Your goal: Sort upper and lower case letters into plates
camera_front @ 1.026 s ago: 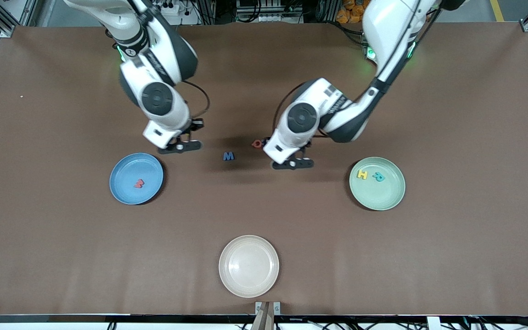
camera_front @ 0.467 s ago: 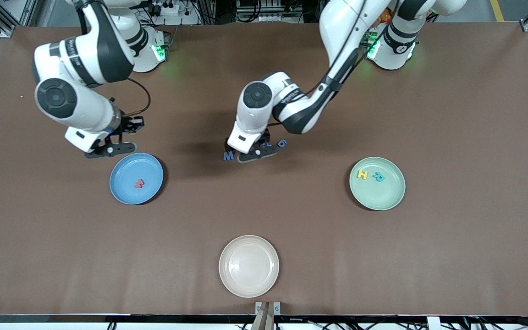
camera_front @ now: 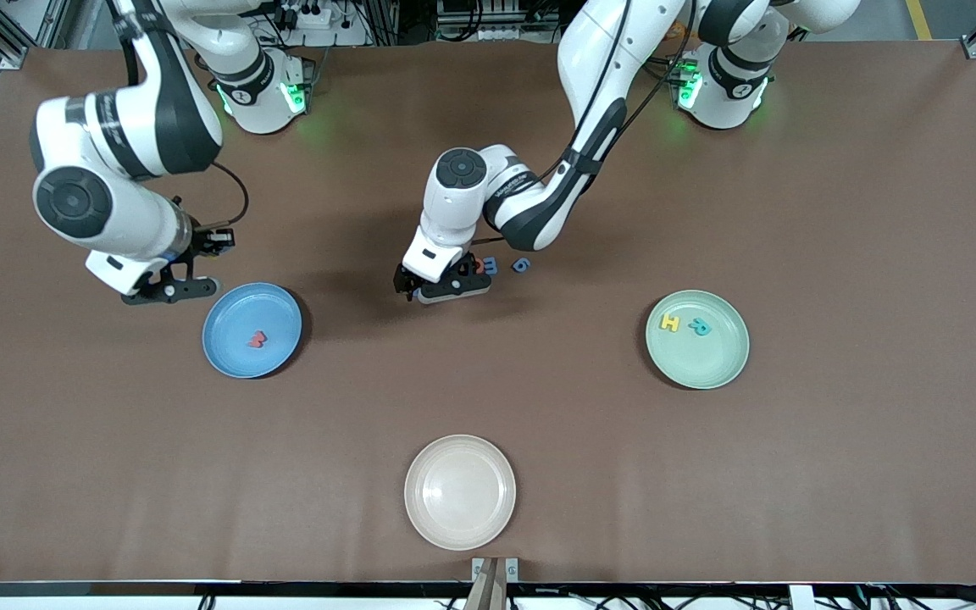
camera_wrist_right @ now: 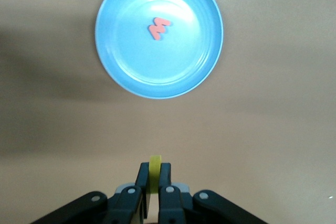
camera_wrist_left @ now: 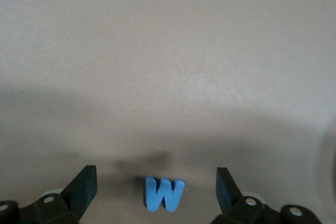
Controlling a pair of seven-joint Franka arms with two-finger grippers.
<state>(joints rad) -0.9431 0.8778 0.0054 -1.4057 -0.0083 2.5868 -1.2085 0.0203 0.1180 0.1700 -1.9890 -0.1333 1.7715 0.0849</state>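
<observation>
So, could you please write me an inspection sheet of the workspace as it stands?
Surface: brown table, bare between the items.
Job's things: blue plate holds a red letter; mint green plate holds a yellow H and a teal R; blue M and two more blue letters lie mid-table.
Clutter: empty cream plate, nearest the front camera.
End effectors: left end effector open, straddling the blue M; right end effector shut on a yellow letter, beside the blue plate.
Cables: a black cable loops at each wrist.
Surroundings: aluminium framing along the table's edges.
</observation>
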